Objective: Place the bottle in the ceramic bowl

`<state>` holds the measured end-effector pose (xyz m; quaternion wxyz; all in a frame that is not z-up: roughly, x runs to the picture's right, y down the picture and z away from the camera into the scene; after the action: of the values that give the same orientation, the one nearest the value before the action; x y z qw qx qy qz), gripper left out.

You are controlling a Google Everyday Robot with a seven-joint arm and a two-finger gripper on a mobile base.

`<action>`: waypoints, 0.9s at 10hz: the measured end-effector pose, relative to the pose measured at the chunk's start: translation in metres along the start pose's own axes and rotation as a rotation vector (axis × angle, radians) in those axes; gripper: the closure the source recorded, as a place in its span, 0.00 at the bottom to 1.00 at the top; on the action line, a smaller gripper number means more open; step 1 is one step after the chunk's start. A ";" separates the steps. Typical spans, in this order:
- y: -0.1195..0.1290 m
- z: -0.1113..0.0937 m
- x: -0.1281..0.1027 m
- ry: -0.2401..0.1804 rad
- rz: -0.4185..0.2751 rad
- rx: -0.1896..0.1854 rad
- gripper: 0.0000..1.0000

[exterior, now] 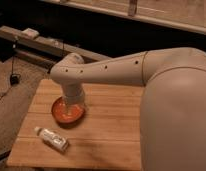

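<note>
The bottle [52,139] lies on its side on the wooden table [111,135], near the front left, white cap pointing left. The ceramic bowl [65,113] is orange-red and sits just behind and right of the bottle; nothing shows in its visible part. My arm reaches in from the right and bends down over the bowl. My gripper [75,104] hangs over the bowl, hidden behind the wrist. It is apart from the bottle.
The table's left edge drops to a carpeted floor [16,100] with a cable. A dark bench [46,47] with a small white object runs behind the table. My large white arm body [171,110] covers the table's right side.
</note>
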<state>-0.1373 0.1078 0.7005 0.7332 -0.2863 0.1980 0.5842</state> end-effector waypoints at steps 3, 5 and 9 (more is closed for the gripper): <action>0.057 0.011 0.015 -0.013 -0.286 -0.012 0.35; 0.086 0.023 0.031 -0.006 -0.458 -0.017 0.35; 0.133 0.065 0.041 0.040 -0.688 -0.010 0.35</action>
<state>-0.2597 0.2006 0.6993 0.8818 -0.3513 0.1011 0.2981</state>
